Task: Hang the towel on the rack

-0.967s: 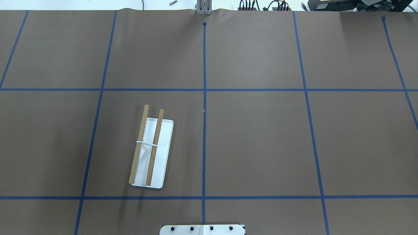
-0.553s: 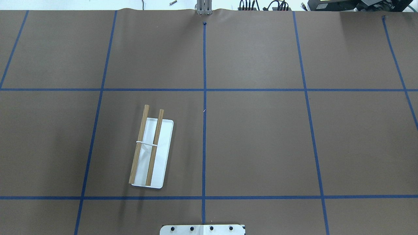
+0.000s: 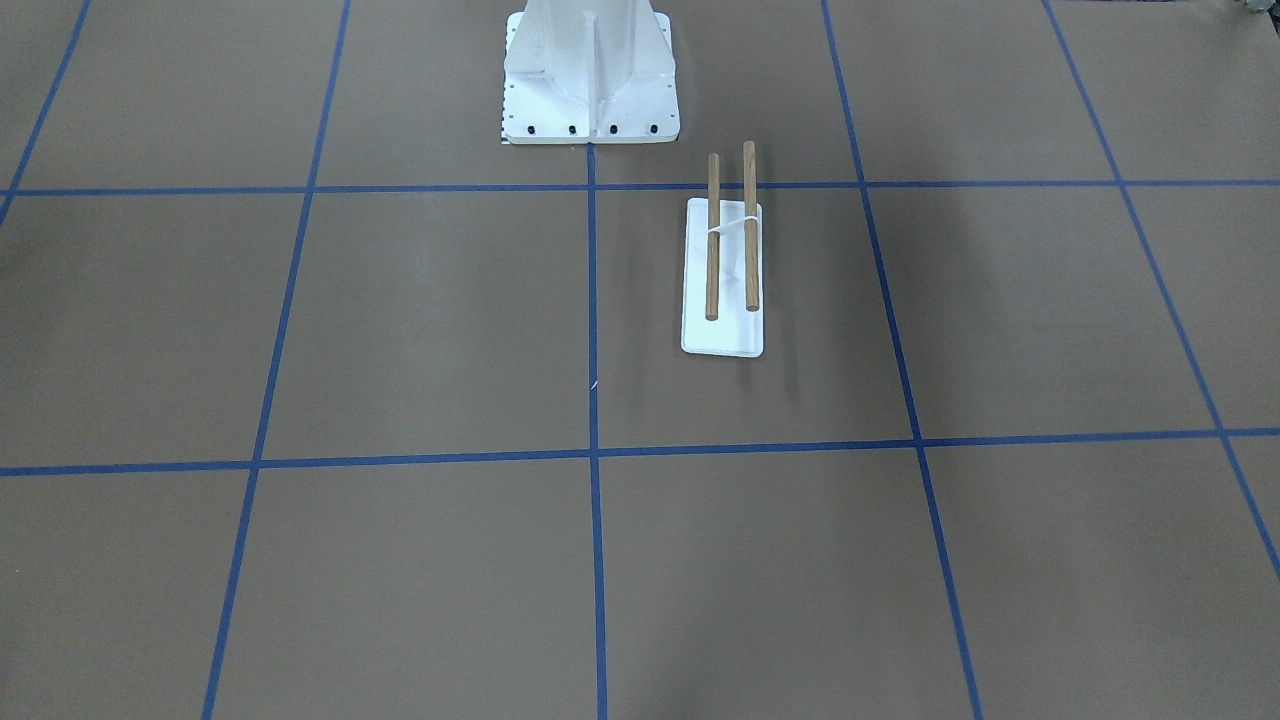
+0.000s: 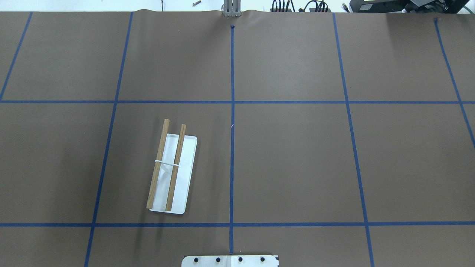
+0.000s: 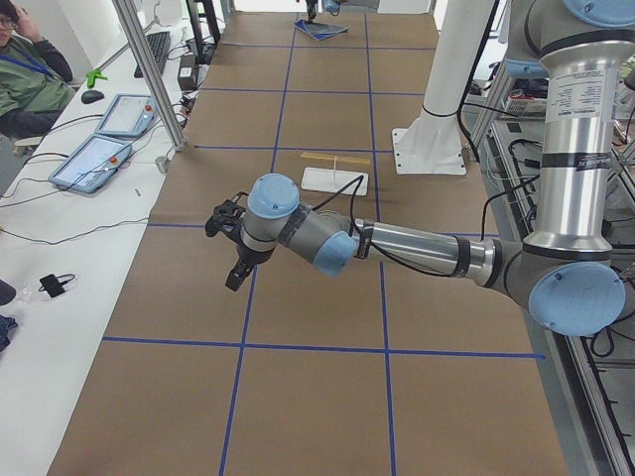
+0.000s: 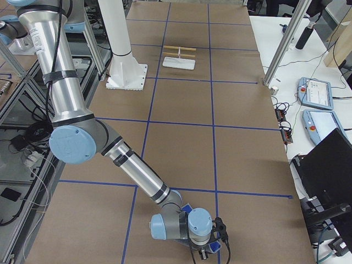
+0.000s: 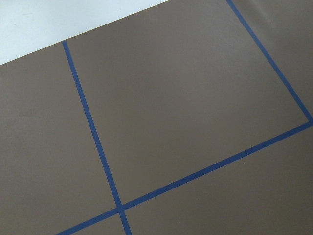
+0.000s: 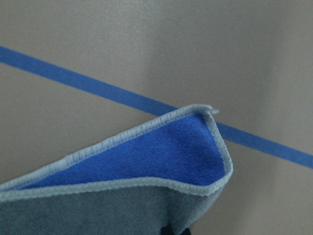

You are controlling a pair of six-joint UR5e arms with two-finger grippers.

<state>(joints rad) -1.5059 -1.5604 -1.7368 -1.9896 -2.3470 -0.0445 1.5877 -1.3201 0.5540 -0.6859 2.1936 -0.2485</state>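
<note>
The rack [image 4: 185, 174] has a flat white base and two brown wooden rods; it stands bare left of the centre line, near the robot, and shows in the front view [image 3: 722, 335] too. The towel [image 8: 146, 152] is blue with a lighter grey stitched edge and fills the bottom of the right wrist view, folded. It lies at the table's far right end [image 5: 319, 30], under my right gripper [image 6: 212, 250]. My left gripper [image 5: 233, 253] hovers over bare table, far from the rack. I cannot tell whether my left gripper is open or shut; my right gripper is nearly shut, closing on the towel.
The white bolted pedestal [image 3: 590, 80] stands at the table's near edge beside the rack. Blue tape lines [image 4: 232, 111] grid the brown table. Tablets and cables [image 5: 94, 159] lie on the white bench, where an operator [image 5: 25, 69] sits.
</note>
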